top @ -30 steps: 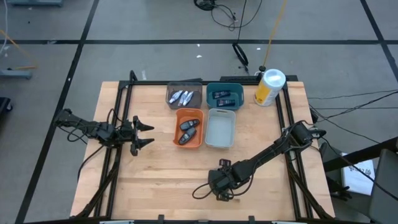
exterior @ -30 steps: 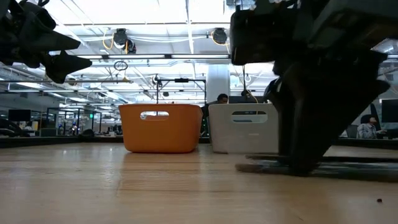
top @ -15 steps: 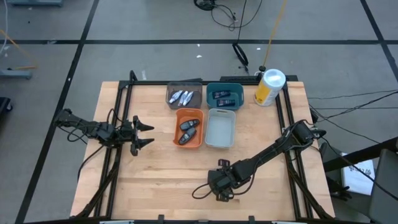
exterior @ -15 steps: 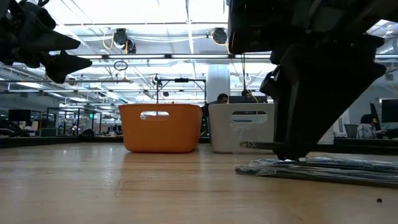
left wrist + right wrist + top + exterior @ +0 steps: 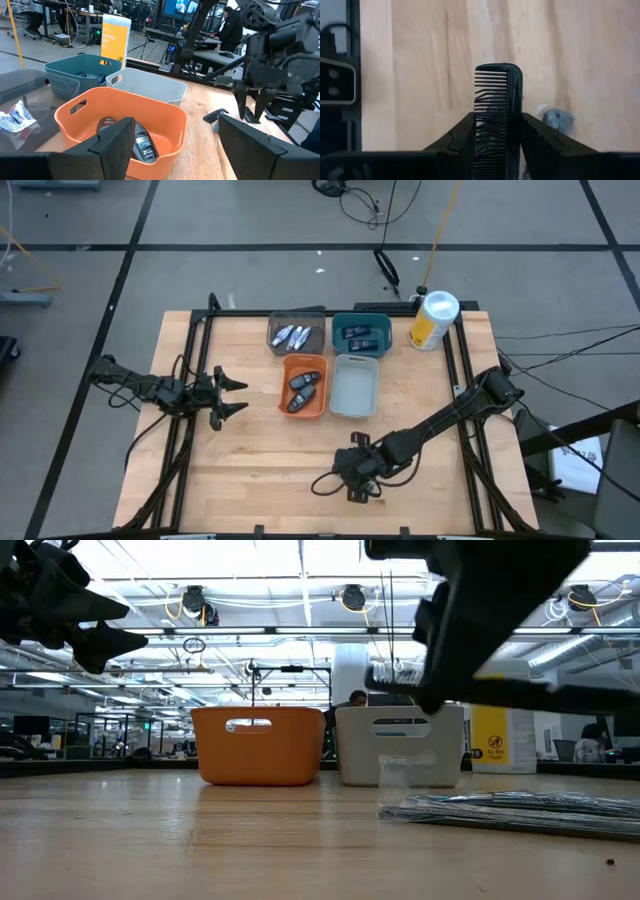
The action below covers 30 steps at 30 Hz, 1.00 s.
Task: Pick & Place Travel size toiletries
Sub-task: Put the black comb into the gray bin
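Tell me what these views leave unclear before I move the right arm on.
- High view: black comb in the right gripper too small; arm covers it.
- Low view: second comb on the table, far end cut off by the edge.
- Grey bin contents: wall hides them in the low view.

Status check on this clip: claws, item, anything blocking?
Right claw shut on black comb, lifted off table. Second comb lies on wood below. Left claw open, waiting at left side. Path to grey bin unobstructed.

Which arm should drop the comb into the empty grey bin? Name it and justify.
Right. The right gripper is shut on a black comb, lifted off the table. The left gripper hovers open, holding nothing, beside the orange bin.
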Motion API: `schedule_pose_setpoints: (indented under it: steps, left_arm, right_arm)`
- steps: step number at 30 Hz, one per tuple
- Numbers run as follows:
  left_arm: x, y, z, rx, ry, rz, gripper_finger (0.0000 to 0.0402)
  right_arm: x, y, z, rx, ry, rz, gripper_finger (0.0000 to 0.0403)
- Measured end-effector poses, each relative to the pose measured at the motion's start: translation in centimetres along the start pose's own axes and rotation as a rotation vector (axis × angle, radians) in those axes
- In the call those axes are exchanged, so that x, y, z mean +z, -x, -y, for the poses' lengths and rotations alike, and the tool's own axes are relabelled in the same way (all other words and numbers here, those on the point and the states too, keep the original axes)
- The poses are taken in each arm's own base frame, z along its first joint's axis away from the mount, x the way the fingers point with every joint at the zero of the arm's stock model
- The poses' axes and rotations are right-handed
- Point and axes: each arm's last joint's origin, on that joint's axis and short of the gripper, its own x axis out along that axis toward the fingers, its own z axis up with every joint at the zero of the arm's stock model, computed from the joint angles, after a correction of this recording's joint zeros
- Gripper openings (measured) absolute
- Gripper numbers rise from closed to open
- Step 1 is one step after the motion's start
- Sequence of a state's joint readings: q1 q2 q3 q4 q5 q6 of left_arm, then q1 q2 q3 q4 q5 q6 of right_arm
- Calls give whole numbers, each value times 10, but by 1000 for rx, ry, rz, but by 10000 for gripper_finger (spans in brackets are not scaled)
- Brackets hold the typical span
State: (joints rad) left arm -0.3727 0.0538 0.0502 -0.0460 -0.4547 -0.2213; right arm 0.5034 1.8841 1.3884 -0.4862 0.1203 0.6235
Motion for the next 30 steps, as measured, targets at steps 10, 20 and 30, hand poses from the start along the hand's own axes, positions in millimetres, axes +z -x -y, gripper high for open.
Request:
schedule_pose_setpoints:
  steps: [10, 20, 30]
  left_arm:
    - [0, 0, 0, 0, -1, 0, 282]
    - [0, 0, 0, 0, -1, -1, 282]
    - [0, 0, 0, 0, -32, -1, 282]
  right_arm:
    - [14, 30, 8, -32, -60, 118, 117]
    - [26, 38, 25, -70, -131, 162, 118]
    - [39, 40, 47, -101, -198, 181, 118]
